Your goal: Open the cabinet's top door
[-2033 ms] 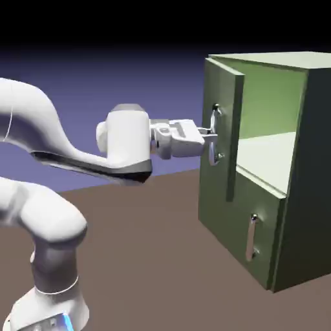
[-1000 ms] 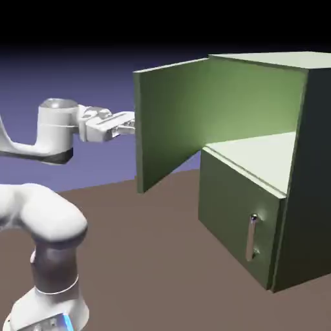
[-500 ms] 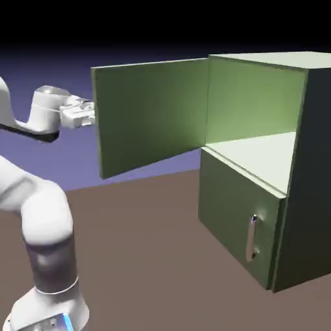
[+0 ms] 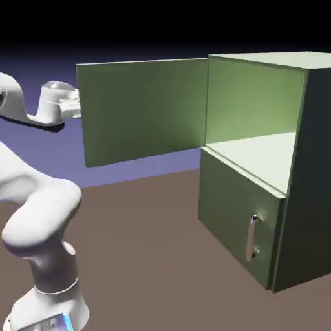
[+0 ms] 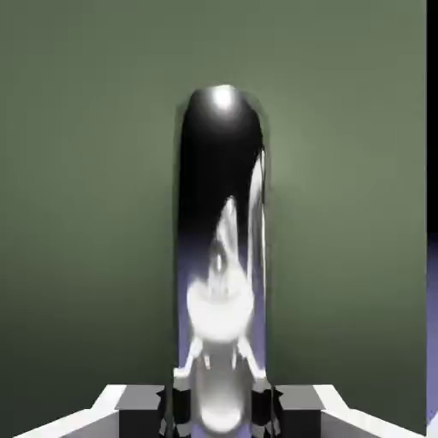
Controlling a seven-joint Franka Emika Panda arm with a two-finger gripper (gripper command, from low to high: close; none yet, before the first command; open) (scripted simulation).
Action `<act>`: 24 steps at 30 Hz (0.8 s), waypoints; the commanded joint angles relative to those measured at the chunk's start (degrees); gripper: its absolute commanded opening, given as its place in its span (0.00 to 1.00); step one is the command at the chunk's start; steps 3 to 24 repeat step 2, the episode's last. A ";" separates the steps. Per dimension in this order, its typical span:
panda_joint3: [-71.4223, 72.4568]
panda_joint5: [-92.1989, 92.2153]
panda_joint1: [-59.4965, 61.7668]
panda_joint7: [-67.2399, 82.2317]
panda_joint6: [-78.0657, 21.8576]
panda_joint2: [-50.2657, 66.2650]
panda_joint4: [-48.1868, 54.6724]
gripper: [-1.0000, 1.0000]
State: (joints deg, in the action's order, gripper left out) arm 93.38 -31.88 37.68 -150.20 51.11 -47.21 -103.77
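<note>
Exterior view: top door has swung wider than a moment ago, tool pinching its handle; task looks nearly complete

Olive-green cabinet, darker on the shaded side, pale green on top and inside. Top door flat olive-green, no pattern at all; in the hand view just a dull grey-green wall. Shiny silver handle on it, mirroring black and white. Lower door same olive, silver handle too. White arm, grey pincer tips. Brown tabletop, blue-violet backdrop fading to black.
</note>
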 commanded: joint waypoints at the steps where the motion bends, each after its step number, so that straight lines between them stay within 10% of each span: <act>1: 1.05 0.51 2.05 0.71 -1.15 -0.98 2.08 0.00; 24: 1.89 0.93 3.78 1.33 -2.08 -1.82 3.85 0.00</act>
